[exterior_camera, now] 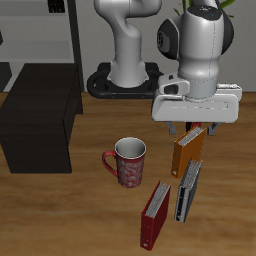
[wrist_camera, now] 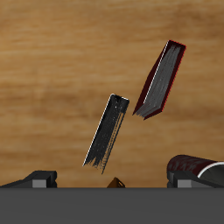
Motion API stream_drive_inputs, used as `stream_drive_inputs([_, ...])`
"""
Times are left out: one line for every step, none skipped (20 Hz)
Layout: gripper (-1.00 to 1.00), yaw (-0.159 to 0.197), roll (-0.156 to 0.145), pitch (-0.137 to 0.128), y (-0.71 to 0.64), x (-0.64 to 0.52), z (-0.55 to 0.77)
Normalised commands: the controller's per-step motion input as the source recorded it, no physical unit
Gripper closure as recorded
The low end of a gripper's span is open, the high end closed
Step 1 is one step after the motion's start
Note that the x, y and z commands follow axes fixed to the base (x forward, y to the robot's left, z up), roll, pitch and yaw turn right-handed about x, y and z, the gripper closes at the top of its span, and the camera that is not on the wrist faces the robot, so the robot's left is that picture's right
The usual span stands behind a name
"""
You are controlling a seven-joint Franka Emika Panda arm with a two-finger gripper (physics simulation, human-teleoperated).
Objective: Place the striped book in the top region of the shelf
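From the exterior view, my end effector (exterior_camera: pixel 193 128) hangs over the counter (exterior_camera: pixel 80 215) above the cluster of books, with nothing in it that I can make out; my own wrist housing hides most of the fingers here, so this view does not tell me how wide they stand. Taking the mug (exterior_camera: pixel 127 162) as my landmark, the orange book (exterior_camera: pixel 187 152) stands upright just beyond it, right under my fingers, the striped book (exterior_camera: pixel 187 192) stands on edge nearer the counter's front edge than that, and the red book (exterior_camera: pixel 153 215) leans nearest the front edge of all. The shelf (exterior_camera: pixel 40 122) sits well apart from the mug, on its other side, its flat top bare and ready to take the book. In the wrist view, the striped book (wrist_camera: pixel 107 131) shows edge-on with its dark cover, the red book (wrist_camera: pixel 160 80) lies beyond it, and a sliver of the orange book (wrist_camera: pixel 115 183) peeks between my two fingertips (wrist_camera: pixel 39 178), which stand spread apart and empty. I judge I am too close to the orange book; I should shift toward the striped one before descending.
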Motion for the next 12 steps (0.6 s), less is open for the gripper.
stream_drive_inputs([-1.00, -0.080, 0.010, -0.027, 0.03, 0.02, -0.11])
stream_drive_inputs([-1.00, 0.002, 0.016, -0.039, 0.06, 0.07, -0.30])
stream_drive_inputs([-1.00, -0.070, 0.039, -0.028, 0.03, 0.08, -0.20])
stream_drive_inputs([-1.00, -0.015, 0.028, -0.066, 0.04, 0.05, -0.16])
stream_drive_inputs([-1.00, -0.062, 0.049, -0.044, 0.05, 0.04, -0.15])
stream_drive_inputs([-1.00, 0.037, 0.092, -0.174, 0.11, -0.15, -0.03])
stream_drive_inputs([-1.00, -0.086, -0.035, -0.012, -0.04, 0.33, -0.31])
stream_drive_inputs([-1.00, 0.000, 0.000, 0.000, -0.02, -0.02, -0.01])
stream_drive_inputs([-1.00, -0.030, 0.010, 0.006, 0.01, 0.07, -0.12])
stream_drive_inputs([-1.00, -0.104, 0.025, -0.016, 0.06, 0.21, -0.36])
stream_drive_inputs([-1.00, -0.001, -0.015, -0.035, -0.01, 0.07, -0.18])
stream_drive_inputs([-1.00, 0.074, 0.039, -0.007, 0.13, 0.13, -0.26])
